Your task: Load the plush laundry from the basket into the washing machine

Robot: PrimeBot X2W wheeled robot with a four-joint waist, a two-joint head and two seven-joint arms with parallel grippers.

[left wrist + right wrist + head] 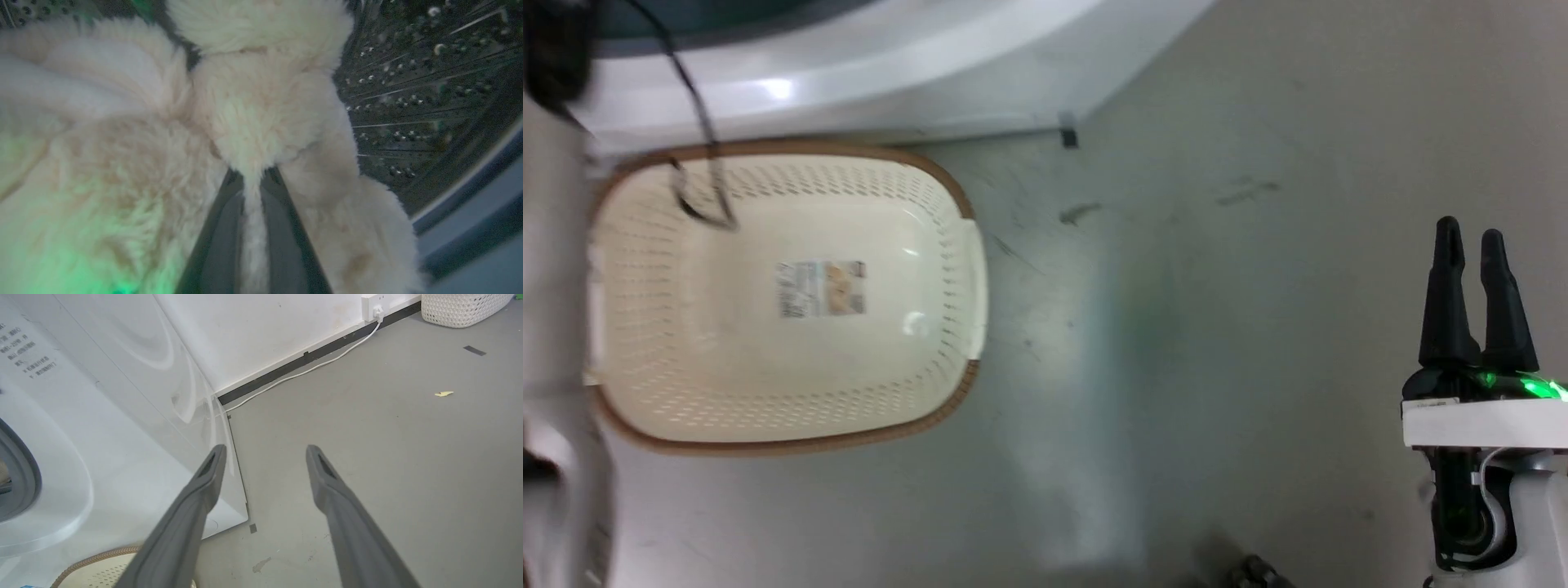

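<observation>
Left pincer [253, 175] pinches a tuft of the cream teddy bear [261, 114], which hangs inside the steel drum [421, 81] of the washing machine [122, 416]. Right pincer [266, 451] hovers spread over the grey floor [388, 457]. The basket [784, 445] sits just before the machine.

Grey scuffed floor [1217, 327], cream perforated basket [768, 400] stood on it close before the white washing machine [102, 396], white cable [310, 367] lay along the wall, yellow scrap [443, 393] and white woven basket [461, 310] farther off
</observation>
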